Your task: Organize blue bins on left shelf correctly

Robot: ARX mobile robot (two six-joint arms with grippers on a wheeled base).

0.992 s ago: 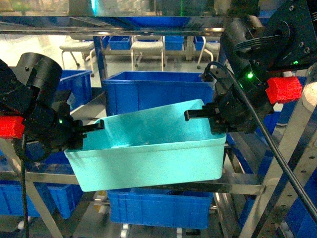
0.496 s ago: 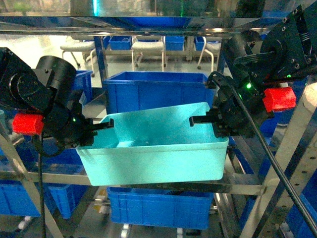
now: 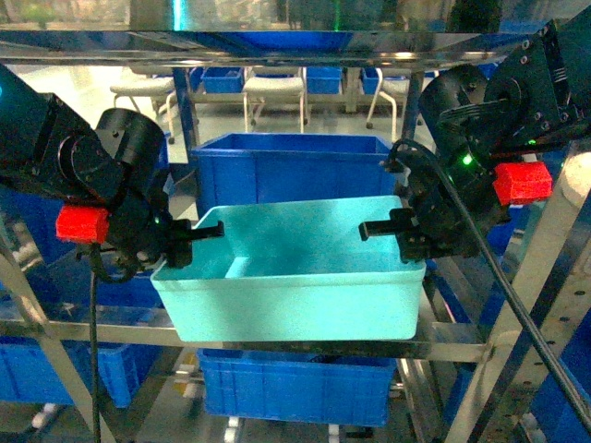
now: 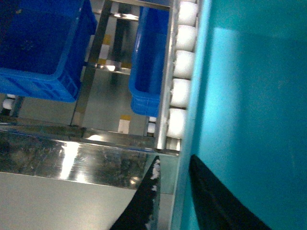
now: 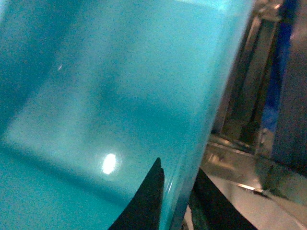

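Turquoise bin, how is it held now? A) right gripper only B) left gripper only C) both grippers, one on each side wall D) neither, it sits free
C: the left gripper and the right gripper each clamp a side wall of the turquoise bin.

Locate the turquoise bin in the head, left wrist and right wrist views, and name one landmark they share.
Head: the turquoise bin fills the centre, on the steel shelf rail.
Left wrist: its outer wall covers the right half, beside white rollers.
Right wrist: its glossy inside fills the left and centre.
Shared landmark: the bin's thin rim, with black jaws straddling it at each end.
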